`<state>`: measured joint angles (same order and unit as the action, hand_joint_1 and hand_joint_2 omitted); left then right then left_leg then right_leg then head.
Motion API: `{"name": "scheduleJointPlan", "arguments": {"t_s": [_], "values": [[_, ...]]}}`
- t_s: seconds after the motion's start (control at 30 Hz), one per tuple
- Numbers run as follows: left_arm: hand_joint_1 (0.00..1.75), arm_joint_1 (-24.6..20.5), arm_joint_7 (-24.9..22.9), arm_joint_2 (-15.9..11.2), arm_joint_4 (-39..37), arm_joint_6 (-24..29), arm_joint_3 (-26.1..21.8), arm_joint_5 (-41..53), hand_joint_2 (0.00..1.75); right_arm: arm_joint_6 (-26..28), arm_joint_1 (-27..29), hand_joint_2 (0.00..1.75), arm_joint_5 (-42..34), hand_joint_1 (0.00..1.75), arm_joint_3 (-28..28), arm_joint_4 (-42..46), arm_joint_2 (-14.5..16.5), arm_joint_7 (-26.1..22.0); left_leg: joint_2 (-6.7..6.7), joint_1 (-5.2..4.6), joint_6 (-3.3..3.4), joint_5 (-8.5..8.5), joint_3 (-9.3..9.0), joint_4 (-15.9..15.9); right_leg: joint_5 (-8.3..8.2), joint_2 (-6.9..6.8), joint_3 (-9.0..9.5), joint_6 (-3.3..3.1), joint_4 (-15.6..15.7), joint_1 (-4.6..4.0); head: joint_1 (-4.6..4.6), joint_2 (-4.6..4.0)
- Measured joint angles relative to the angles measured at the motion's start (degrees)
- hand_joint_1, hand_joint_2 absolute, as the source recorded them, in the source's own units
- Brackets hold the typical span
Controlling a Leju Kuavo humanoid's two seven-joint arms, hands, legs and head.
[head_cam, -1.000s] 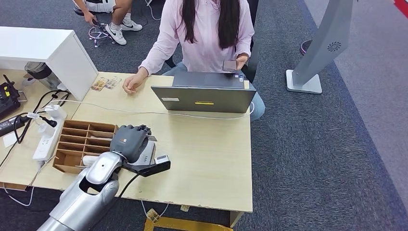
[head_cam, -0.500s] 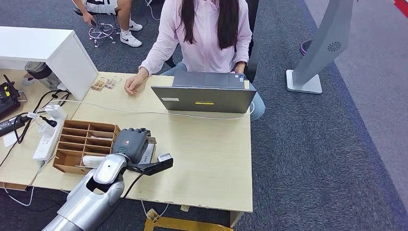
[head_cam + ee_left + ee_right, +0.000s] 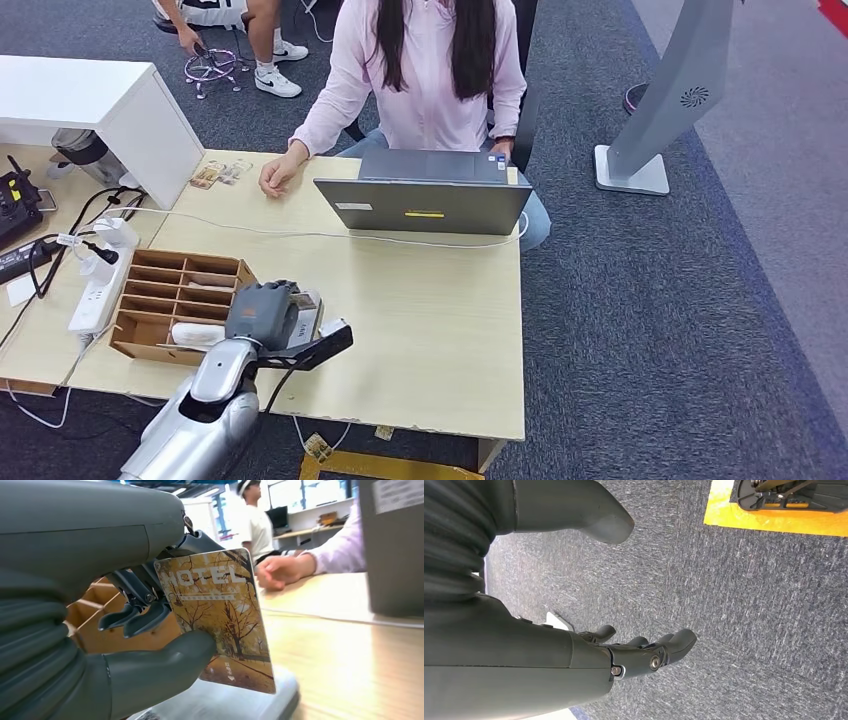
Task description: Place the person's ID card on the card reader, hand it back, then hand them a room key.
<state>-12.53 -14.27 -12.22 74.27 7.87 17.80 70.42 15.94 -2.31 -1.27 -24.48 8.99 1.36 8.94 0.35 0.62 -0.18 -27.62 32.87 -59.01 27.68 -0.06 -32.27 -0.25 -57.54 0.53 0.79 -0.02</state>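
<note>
Pinching the room key (image 3: pixel 220 620) upright between thumb and fingers (image 3: pixel 145 617), the left hand (image 3: pixel 263 312) holds it.

We read 1 clear word: "HOTEL", in pale capitals across the upper part of the room key card (image 3: pixel 220 625), which the left hand (image 3: pixel 125 630) pinches between thumb and fingers. Under the word runs a line of small print, and low on the card sit what may be 2 small characters beside a tiny mark; both are too fine for us to read.
</note>
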Motion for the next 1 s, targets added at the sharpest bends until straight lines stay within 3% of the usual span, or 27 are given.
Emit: {"name": "scheduleJointPlan", "arguments": {"t_s": [0.67,1.0], "values": [[1.75,0.5,2.8,0.9,0.1,-0.2,-3.9,-0.6,1.75,-0.1,0.0,1.75,0.0,0.00,0.0,-0.1,-0.2,0.0,-0.01,0.00,0.01,0.03,0.00,0.0,-0.01,-0.01,0.00,0.01,0.0,0.00,-0.01,0.00],[1.75,-5.5,7.1,1.4,4.7,9.2,-3.9,0.9,1.75,-0.6,-0.1,1.75,1.0,0.00,-0.8,-0.1,-0.2,-0.4,-0.02,0.00,0.02,0.10,0.01,0.0,-0.08,-0.02,0.00,0.04,0.0,0.00,-0.01,0.00]]}}
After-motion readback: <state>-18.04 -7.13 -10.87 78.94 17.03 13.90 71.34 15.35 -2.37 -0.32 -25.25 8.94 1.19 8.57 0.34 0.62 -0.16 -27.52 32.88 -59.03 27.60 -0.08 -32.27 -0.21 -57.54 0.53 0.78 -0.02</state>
